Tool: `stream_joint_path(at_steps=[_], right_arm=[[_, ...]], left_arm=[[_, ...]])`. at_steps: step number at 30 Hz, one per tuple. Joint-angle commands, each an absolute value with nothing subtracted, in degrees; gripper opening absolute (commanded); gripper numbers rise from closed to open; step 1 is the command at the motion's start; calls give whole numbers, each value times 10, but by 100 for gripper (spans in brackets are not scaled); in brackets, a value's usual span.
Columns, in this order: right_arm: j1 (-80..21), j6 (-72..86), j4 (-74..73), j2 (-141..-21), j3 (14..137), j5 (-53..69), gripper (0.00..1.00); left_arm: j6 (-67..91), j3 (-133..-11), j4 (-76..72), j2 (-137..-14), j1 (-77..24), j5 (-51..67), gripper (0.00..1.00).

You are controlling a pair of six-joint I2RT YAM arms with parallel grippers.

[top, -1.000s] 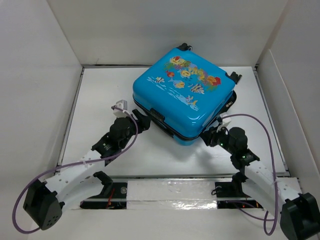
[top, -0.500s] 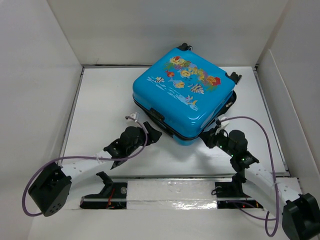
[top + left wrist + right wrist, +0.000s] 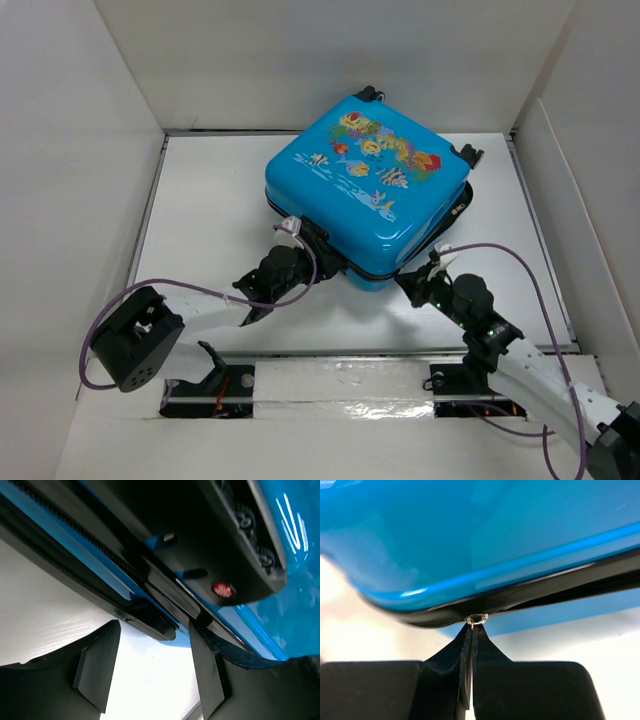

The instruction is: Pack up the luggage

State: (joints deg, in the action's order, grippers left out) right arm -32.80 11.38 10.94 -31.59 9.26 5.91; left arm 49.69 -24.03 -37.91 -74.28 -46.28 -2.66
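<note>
The luggage (image 3: 370,190) is a bright-blue hard-shell case with a fish print, lying flat at the back right of the table, its shells together. In the top view my left gripper (image 3: 315,255) is at its near-left side, by the black handle. In the left wrist view the left gripper (image 3: 152,647) is open, with the black zipper band (image 3: 100,555) just above its fingers (image 3: 95,665). My right gripper (image 3: 415,285) is at the near corner. In the right wrist view the right gripper (image 3: 471,635) is shut on the black zipper pull (image 3: 466,680), which hangs from a metal ring (image 3: 476,619) under the blue shell (image 3: 470,530).
White walls (image 3: 80,150) enclose the table on three sides, and the case's wheels (image 3: 470,153) nearly reach the back right corner. A taped strip (image 3: 340,385) runs along the near edge between the arm bases. Purple cables (image 3: 520,270) loop off both arms.
The left arm has swung right and forward until its gripper is against the case's near-left side. The right gripper has shut on the zipper pull.
</note>
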Motion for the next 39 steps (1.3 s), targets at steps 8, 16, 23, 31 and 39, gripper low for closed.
stream_joint_path(at_steps=[8, 16, 23, 31, 39], right_arm=[[-528, 212, 2, -337, 139, 6, 0], [-621, 258, 88, -467, 215, -110, 0], [-627, 327, 347, -634, 223, -308, 0], [-627, 313, 378, -674, 242, -292, 17], [-632, 213, 98, -584, 354, -127, 74]], left_arm=[[506, -316, -487, -806, -465, -46, 50], [518, -329, -505, -838, -501, -69, 45], [511, -334, -462, -838, -519, -97, 44], [483, -290, -353, -719, -461, -133, 62], [468, -344, -315, -618, -276, -86, 66]])
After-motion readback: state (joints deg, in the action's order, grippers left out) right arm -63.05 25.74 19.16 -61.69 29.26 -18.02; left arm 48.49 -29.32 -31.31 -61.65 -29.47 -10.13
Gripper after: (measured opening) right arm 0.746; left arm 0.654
